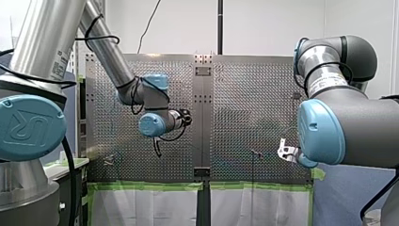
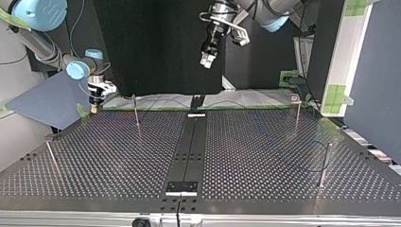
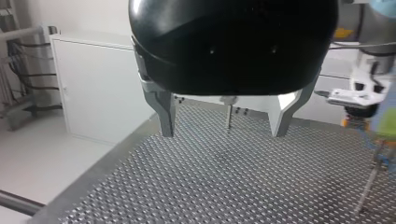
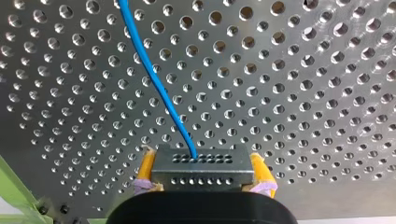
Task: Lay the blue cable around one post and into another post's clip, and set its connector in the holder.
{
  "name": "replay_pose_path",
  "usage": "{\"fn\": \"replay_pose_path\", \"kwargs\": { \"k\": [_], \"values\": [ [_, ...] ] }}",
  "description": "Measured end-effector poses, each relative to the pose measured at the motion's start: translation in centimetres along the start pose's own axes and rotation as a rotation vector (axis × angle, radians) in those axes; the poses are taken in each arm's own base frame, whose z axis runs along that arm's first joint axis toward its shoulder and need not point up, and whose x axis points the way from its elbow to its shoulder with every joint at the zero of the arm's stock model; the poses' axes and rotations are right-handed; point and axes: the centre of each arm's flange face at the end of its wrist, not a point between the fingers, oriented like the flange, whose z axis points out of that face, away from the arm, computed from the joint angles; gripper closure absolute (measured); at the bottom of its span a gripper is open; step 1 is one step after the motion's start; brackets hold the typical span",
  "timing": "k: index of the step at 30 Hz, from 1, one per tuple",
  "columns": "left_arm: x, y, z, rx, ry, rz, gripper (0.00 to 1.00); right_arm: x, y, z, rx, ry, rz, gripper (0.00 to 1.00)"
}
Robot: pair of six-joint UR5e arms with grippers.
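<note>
The only mark that can be read is a raised "UR" logo on the blue joint cap (image 1: 30, 126) of my left arm (image 1: 47, 37); the white sticker (image 1: 58, 62) on its tube is too blurred to read.

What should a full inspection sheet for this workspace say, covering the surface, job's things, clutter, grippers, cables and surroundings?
Surface: perforated table with a dark centre strip.
Job's things: the blue cable runs out of the connector. Four thin posts stand upright. I cannot tell which item is the holder.
Clutter: nothing seen.
Grippers: the right gripper has its yellow-padded fingers shut on the connector, low over the table. The left gripper is open and empty, raised above the table.
Cables: a faint blue loop lies by the post at the top view's right. Black cables run along the arms.
Surroundings: white cabinet; green tape along the table's edge.
</note>
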Motion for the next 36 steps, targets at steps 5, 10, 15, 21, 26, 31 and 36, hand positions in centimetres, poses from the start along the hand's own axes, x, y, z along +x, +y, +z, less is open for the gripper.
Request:
{"fn": "replay_pose_path", "kwargs": {
  "k": [5, 10, 15, 21, 26, 31, 36],
  "values": [
    [0.8, 1.1, -1.5, -0.015, 0.021, 0.01, 0.0, 0.0, 0.0, 0.0, 0.001, 0.002, -0.001, 1.0],
    [1.6, 2.2, -3.1, -0.028, 0.042, 0.019, 0.0, 0.1, 0.0, 0.0, 0.002, 0.002, 0.0, 1.0],
    [2.5, 3.3, -5.0, -0.044, 0.087, 0.034, 0.0, 0.1, 0.0, 0.0, 0.002, 0.003, 0.0, 1.0],
    [3.1, 4.1, -6.6, -0.056, 0.133, 0.05, 0.0, 0.1, 0.1, 0.1, 0.001, 0.005, -0.001, 1.0],
    [3.0, 4.1, -6.2, -0.059, 0.129, 0.049, 0.0, 0.4, 0.4, 0.2, -0.004, 0.006, -0.003, 1.0],
    [2.8, 4.0, -5.7, -0.06, 0.119, 0.046, 0.0, 0.6, 0.6, 0.4, -0.006, 0.011, -0.011, 1.0],
    [2.6, 4.1, -5.3, -0.065, 0.112, 0.045, 0.0, 1.1, 0.5, 0.5, -0.005, 0.016, -0.014, 1.0]
  ]
}}
